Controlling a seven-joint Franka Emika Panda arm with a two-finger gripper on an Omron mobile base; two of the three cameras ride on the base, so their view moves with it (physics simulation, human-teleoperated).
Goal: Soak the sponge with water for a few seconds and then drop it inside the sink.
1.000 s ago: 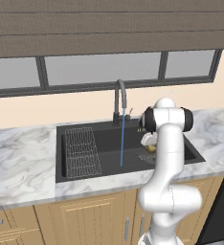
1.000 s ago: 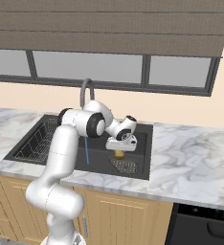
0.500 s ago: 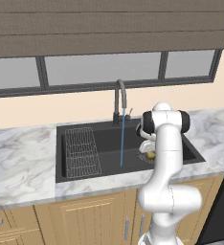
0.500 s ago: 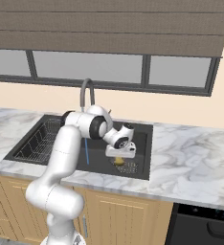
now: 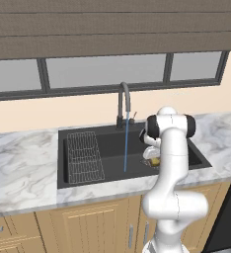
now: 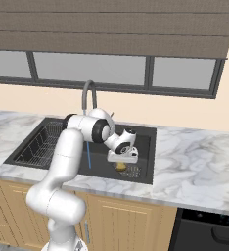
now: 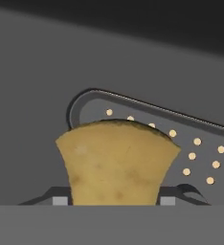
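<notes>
Left base view: gripper (image 5: 153, 159) is seen low inside the sink (image 5: 78, 133), the sponge (image 5: 155, 161) a yellow patch at the fingers. The water (image 5: 126, 143) runs well apart, on the faucet (image 5: 123, 101) side of the fingers.

Right base view: sponge (image 6: 120, 166) is pinched under the hand, just above the drain strainer (image 6: 131, 171); the stream (image 6: 89, 156) falls beyond the arm, no contact with the sponge.

Hand view: sponge (image 7: 116, 162) is clamped between both fingertips (image 7: 60, 200), strainer (image 7: 181, 139) directly beyond them.

Judgement: drop step. Release is best done straight down, fingers spread fully, hand kept low so the sponge cannot bounce.
</notes>
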